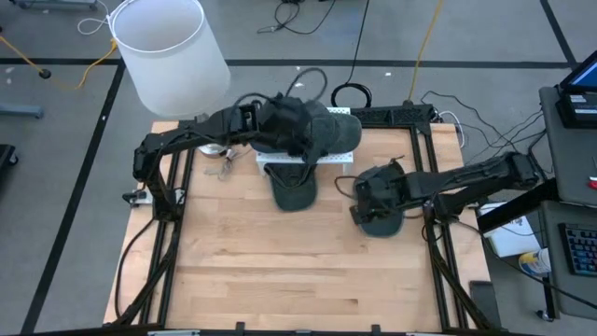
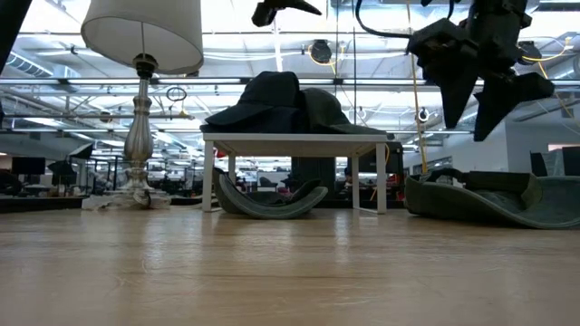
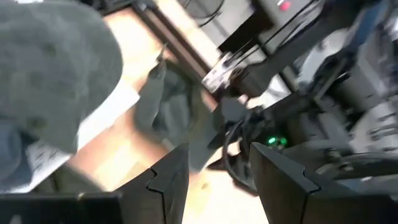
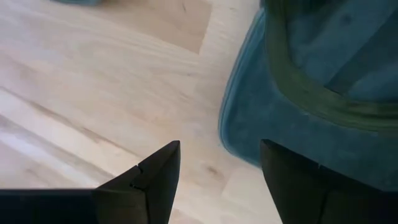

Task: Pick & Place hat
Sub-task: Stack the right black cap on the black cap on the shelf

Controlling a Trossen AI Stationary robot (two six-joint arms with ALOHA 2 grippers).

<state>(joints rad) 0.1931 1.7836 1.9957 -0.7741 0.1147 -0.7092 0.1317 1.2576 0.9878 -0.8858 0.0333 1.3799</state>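
Dark hat [image 1: 381, 219] half hidden under released right gripper [image 1: 366, 207]; left gripper [image 1: 300, 140] spread too.

The left claw [image 1: 297, 131] hides part of the hats [image 1: 338, 131] on the small white stand [image 1: 328, 159].

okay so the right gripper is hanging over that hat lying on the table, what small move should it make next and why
Probably lower the right gripper straight down onto the hat. Its jaws stand open and empty, the low view shows it well above the table, and the right wrist view shows the hat's rim just ahead of the fingers. The left gripper is moving above the white stand.
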